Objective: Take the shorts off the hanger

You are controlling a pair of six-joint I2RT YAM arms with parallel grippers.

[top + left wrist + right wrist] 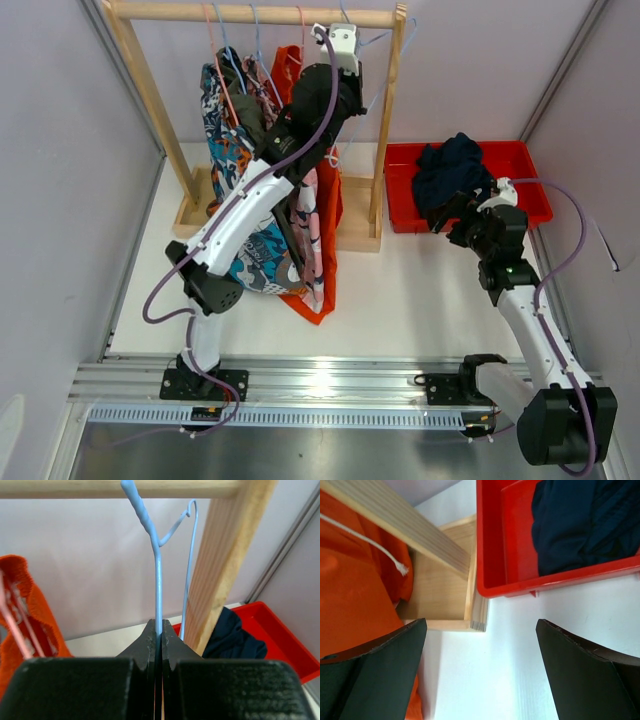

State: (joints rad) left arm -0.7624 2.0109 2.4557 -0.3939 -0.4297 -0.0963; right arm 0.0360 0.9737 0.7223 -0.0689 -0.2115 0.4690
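Top external: four hanging shorts (pixel 262 262) upper centre, one navy pair (pixel 452 165) in one red tray (pixel 400 170) at right. My left claw (pixel 159 632) clamps one of three blue hangers (pixel 158 590); my right claw (pixel 481 630) gapes apart.

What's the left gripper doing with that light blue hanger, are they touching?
Touching. The left wrist view shows the left gripper shut on the light blue hanger, its wire pinched between the fingertips.

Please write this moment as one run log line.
left gripper: shut on blue hanger | right gripper: open, empty | navy shorts: in red bin
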